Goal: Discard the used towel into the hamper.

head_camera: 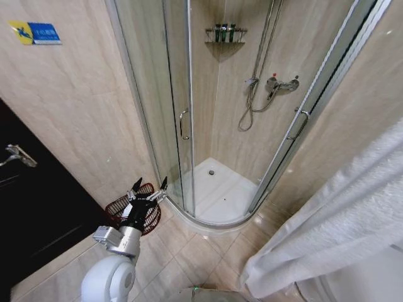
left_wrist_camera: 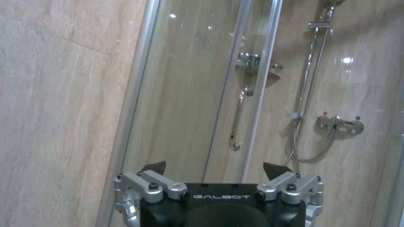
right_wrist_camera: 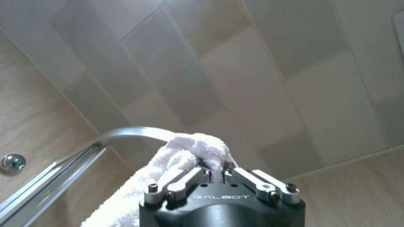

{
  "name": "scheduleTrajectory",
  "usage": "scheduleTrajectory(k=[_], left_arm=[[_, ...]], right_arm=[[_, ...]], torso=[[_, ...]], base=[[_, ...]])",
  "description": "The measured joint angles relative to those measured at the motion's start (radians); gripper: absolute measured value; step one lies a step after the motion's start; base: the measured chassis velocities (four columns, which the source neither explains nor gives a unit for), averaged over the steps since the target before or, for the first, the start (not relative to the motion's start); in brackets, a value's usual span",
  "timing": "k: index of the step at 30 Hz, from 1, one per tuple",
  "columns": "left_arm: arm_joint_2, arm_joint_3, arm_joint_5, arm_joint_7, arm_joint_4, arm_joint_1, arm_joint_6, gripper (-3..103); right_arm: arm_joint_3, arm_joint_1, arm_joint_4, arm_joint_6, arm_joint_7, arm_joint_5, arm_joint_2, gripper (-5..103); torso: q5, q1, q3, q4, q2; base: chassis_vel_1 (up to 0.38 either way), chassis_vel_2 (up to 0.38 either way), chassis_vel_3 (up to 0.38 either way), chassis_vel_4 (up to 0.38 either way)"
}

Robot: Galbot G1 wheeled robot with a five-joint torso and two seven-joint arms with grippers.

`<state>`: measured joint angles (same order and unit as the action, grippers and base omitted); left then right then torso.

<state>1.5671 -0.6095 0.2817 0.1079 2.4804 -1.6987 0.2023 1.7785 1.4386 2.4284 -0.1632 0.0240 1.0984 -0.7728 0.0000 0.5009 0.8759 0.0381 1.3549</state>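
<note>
Right hand (right_wrist_camera: 218,171) clamped on white towel (right_wrist_camera: 189,151); left hand (head_camera: 150,187) spread wide, seemingly above the hamper (head_camera: 121,206).

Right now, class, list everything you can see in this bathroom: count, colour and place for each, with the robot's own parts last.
Towel: one, white, hanging at right, a fold pinched in the right hand.
Hamper: one, red-brown, on the floor by the shower, at the left hand.
Shower: one, glass doors, white tray, in the corner.
Bottles: several, dark, on the corner shelf.
Mixer: one, chrome, on the shower wall, with hose.
Door: one, black, at left.
Sign: one, blue, on the left wall.
Left hand: open, over the hamper.
Right hand: shut on the towel, raised.
</note>
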Motion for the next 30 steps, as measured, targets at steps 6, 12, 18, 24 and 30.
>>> scheduleTrajectory(k=[6,12,18,24,30], left_arm=[[0.000,0.000,0.000,0.000,0.000,0.000,0.000,100],[0.000,0.000,0.000,0.000,0.000,0.000,0.000,100],[0.000,0.000,0.000,0.000,0.000,0.000,0.000,100],[0.000,0.000,0.000,0.000,0.000,0.000,0.000,100],[0.000,0.000,0.000,0.000,0.000,0.000,0.000,100]], right_arm=[[-0.004,-0.003,-0.001,0.006,0.002,0.004,0.002,8],[-0.024,-0.025,-0.002,0.017,0.011,0.005,0.012,8],[-0.030,-0.032,-0.008,0.019,0.011,-0.005,0.018,8],[-0.030,-0.035,-0.011,0.020,0.011,-0.007,0.022,8],[-0.034,-0.044,-0.011,0.020,0.012,-0.007,0.026,8]], torso=[[0.0000,0.019,0.021,0.0000,0.040],[0.0000,0.039,0.046,0.0000,0.085],[0.0000,0.059,0.069,0.0000,0.128],[0.0000,0.073,0.085,0.0000,0.158],[0.0000,0.094,0.111,0.0000,0.204]], base=[[0.000,0.000,0.000,0.000],[0.000,0.000,0.000,0.000],[0.000,0.000,0.000,0.000],[0.000,0.000,0.000,0.000],[0.000,0.000,0.000,0.000]])
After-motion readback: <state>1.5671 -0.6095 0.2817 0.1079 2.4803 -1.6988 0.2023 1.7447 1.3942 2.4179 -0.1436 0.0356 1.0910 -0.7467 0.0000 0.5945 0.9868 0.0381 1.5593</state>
